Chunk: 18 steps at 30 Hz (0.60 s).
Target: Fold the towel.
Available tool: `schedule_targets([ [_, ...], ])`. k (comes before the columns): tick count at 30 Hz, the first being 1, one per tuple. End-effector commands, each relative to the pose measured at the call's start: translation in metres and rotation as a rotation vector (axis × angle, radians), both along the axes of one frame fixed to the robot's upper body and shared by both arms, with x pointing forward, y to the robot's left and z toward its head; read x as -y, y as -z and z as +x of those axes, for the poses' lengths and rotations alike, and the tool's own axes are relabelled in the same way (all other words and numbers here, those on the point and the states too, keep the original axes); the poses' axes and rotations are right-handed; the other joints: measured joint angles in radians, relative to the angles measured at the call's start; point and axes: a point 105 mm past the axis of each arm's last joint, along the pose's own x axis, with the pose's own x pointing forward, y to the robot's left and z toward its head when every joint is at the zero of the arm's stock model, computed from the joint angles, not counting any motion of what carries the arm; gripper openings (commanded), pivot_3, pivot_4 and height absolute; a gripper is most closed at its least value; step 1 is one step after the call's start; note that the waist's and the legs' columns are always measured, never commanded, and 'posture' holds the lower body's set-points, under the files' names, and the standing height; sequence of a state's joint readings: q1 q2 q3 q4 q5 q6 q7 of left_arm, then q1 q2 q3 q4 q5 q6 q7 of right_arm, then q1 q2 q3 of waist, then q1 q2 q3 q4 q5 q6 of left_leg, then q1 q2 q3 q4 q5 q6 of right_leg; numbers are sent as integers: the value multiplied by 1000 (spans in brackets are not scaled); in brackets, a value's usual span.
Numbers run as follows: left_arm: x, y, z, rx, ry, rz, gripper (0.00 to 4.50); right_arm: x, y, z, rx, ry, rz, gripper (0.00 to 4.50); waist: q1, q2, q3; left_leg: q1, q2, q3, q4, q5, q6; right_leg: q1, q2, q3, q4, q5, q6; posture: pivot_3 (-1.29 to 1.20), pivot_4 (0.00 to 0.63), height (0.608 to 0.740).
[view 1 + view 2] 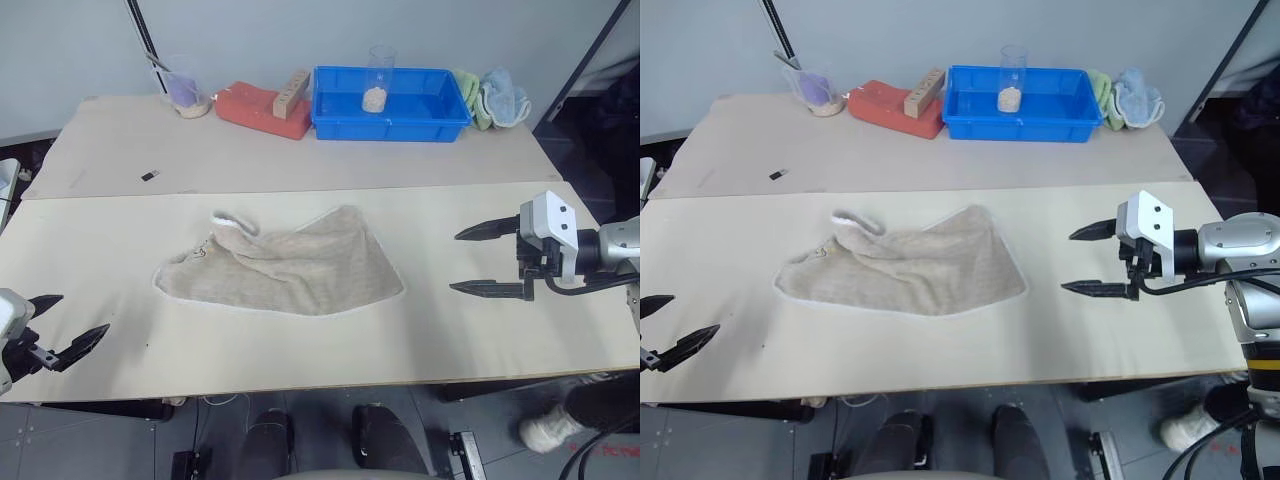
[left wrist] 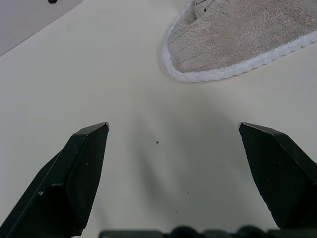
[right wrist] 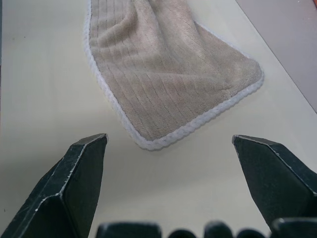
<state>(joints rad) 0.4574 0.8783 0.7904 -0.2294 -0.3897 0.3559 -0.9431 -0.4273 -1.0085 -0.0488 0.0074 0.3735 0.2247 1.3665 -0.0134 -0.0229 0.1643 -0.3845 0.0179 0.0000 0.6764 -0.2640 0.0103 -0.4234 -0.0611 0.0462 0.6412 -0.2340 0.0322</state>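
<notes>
1. Towel (image 1: 285, 268) lies rumpled in the middle of the near table (image 1: 420, 340), partly doubled over itself, one white-edged corner flipped up at the back, small dark mark near its left end
2. Left gripper (image 1: 62, 326) sits low at the table's near left edge, fingers spread wide, holding nothing, well apart from the towel's left end
3. Right gripper (image 1: 482, 259) hovers to the right of the towel, fingers spread wide, empty, pointing toward the rounded right corner, not touching it
4. No fold started yet; both arms look staged for a corner pinch
5. Risk: cloth is bunched, so a pinch may catch two layers and drag the whole towel instead of lifting one edge
6. Risk: the flipped corner hides the true edge, so the fold likely comes out skewed
7. Back table's blue tray (image 1: 440, 110), red block (image 1: 255, 108) and cups (image 1: 185, 88) sit well clear, low collision risk
</notes>
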Motion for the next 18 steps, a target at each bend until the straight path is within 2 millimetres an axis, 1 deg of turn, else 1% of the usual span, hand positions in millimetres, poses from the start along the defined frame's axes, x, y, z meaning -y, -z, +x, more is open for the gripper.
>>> schedule_targets([
  [1, 1, -13, 0, 50, 11, 25, 4500, -3, -10, 0, 52, -25, -10, 4489, 0, 0, 0, 0, 0, 0, 0, 0, 0, 0, 0, 0, 0, 0, 0, 0, 150, 740],
  [6, 7, -13, 3, 72, 43, 14, 4500, -3, -7, -2, 47, -29, -16, 4489, 0, 0, 0, 0, 0, 0, 0, 0, 0, 0, 0, 0, 0, 0, 0, 0, 150, 740],
  [11, 10, -11, 4, 58, 72, -3, 4500, -6, -8, -3, 46, -34, -8, 4489, 0, 0, 0, 0, 0, 0, 0, 0, 0, 0, 0, 0, 0, 0, 0, 0, 150, 740],
  [15, 14, -13, 9, 79, 88, -31, 4500, -15, -12, -4, 51, -55, 23, 4489, 1, 0, 0, 0, 0, 0, 0, 0, 0, 0, 0, 0, 0, 0, 0, 0, 150, 740],
  [18, 17, -9, 10, 58, 103, -41, 4500, -25, -19, -8, 50, -83, 55, 4489, 0, 0, 0, 0, 0, 0, 0, 0, 0, 0, 0, 0, 0, 0, 0, 0, 150, 740],
])
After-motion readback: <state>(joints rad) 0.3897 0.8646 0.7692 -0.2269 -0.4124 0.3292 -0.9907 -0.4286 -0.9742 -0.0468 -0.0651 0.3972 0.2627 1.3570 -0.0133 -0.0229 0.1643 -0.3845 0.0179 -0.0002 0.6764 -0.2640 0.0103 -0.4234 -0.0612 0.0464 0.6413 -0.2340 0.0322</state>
